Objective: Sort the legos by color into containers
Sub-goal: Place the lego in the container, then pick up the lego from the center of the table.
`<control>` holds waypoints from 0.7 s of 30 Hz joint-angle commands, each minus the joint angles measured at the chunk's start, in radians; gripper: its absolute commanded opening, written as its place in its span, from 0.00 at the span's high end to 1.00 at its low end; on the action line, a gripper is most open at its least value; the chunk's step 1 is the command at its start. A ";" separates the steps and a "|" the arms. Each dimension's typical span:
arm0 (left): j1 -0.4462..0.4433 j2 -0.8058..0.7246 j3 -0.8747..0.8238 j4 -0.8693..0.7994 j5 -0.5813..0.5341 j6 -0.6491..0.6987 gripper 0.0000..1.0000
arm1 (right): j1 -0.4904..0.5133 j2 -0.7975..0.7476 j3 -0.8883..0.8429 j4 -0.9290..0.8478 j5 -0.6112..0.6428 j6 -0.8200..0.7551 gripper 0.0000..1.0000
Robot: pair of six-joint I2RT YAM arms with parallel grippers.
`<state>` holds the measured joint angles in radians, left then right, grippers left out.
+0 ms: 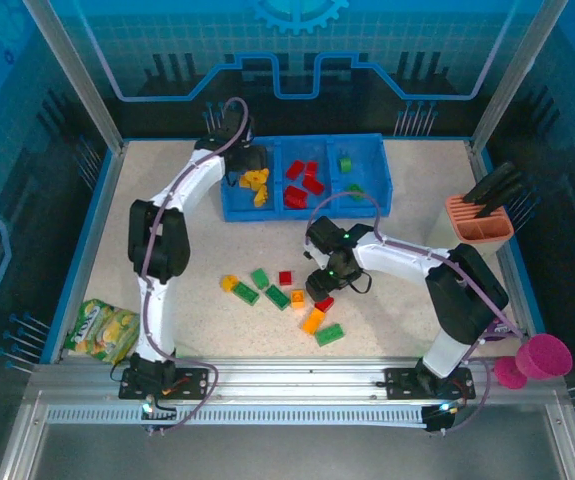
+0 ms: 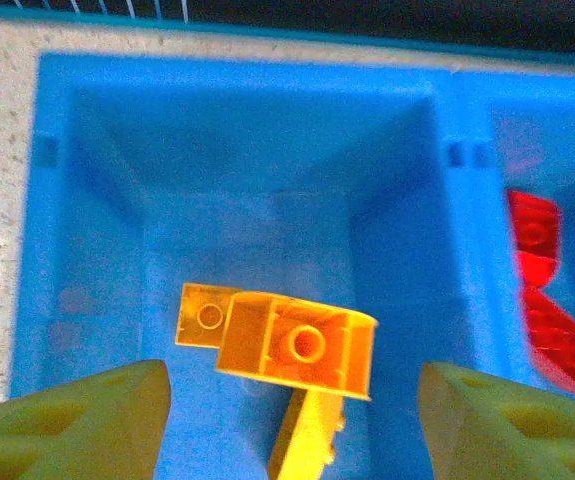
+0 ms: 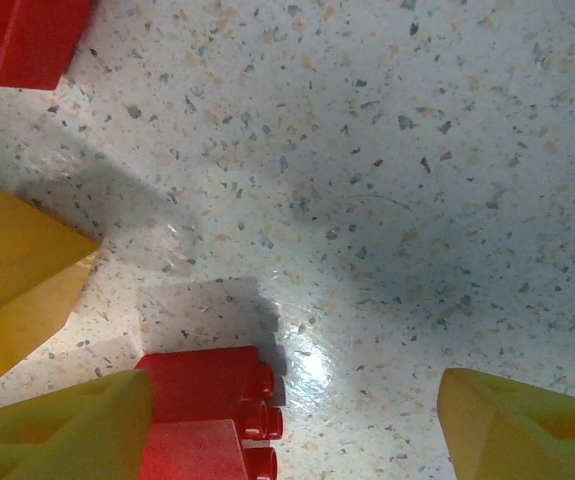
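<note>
The blue tray [image 1: 372, 172] has yellow bricks [image 1: 257, 183] in its left compartment, red bricks [image 1: 303, 183] in the middle one and green bricks [image 1: 347, 163] in the right one. My left gripper [image 1: 246, 164] hangs open over the left compartment. Below its spread fingers [image 2: 67, 420] a yellow brick [image 2: 297, 345] lies tilted on other yellow bricks [image 2: 307, 435]. My right gripper [image 1: 323, 287] is low over the table and open. A red brick [image 3: 202, 400] lies on its side against the left finger [image 3: 57, 430]. Several loose red, green and yellow bricks [image 1: 277, 297] lie between the arms.
A yellow brick [image 3: 17, 280] and another red brick [image 3: 22, 35] lie left of the right gripper. Snack packets [image 1: 102, 330] sit at the near left. A salmon tool holder [image 1: 479, 218] stands at the right, and a pink cup [image 1: 544, 357] at the near right corner.
</note>
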<state>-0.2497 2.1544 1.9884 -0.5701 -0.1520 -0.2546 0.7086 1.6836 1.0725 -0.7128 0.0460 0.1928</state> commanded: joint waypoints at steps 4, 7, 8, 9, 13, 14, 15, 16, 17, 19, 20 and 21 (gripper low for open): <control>0.003 -0.191 -0.038 0.024 0.041 0.024 0.32 | 0.016 -0.004 -0.024 -0.001 0.006 -0.019 0.24; 0.003 -0.242 -0.069 0.029 0.045 0.027 0.32 | 0.025 -0.005 -0.035 -0.004 0.000 -0.024 0.24; 0.003 -0.259 -0.082 0.032 0.045 0.029 0.32 | 0.028 -0.004 -0.037 -0.005 -0.004 -0.024 0.24; 0.003 -0.275 -0.098 0.037 0.044 0.030 0.32 | 0.033 -0.005 -0.039 -0.005 -0.011 -0.023 0.24; 0.002 -0.331 -0.159 0.054 0.037 0.033 0.31 | 0.061 -0.004 -0.040 -0.010 -0.014 -0.021 0.24; 0.003 -0.342 -0.173 0.056 0.034 0.035 0.31 | 0.068 -0.003 -0.041 -0.010 -0.015 -0.018 0.24; 0.003 -0.352 -0.184 0.059 0.032 0.037 0.31 | 0.073 -0.001 -0.044 -0.015 -0.017 -0.015 0.24; 0.003 -0.357 -0.191 0.060 0.031 0.038 0.31 | 0.078 -0.001 -0.049 -0.017 -0.017 -0.011 0.24; 0.003 -0.364 -0.198 0.058 0.030 0.040 0.31 | 0.083 -0.001 -0.055 -0.022 -0.015 -0.006 0.24; 0.003 -0.378 -0.214 0.060 0.029 0.043 0.30 | 0.089 -0.007 -0.071 -0.032 -0.007 0.007 0.24; 0.003 -0.385 -0.223 0.063 0.027 0.043 0.30 | 0.088 -0.012 -0.083 -0.037 -0.005 0.016 0.24; 0.002 -0.391 -0.230 0.066 0.028 0.043 0.30 | 0.090 -0.018 -0.093 -0.039 -0.002 0.023 0.24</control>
<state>-0.2497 1.8233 1.7790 -0.5251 -0.1329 -0.2325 0.7849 1.6833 1.0115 -0.7078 0.0452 0.1886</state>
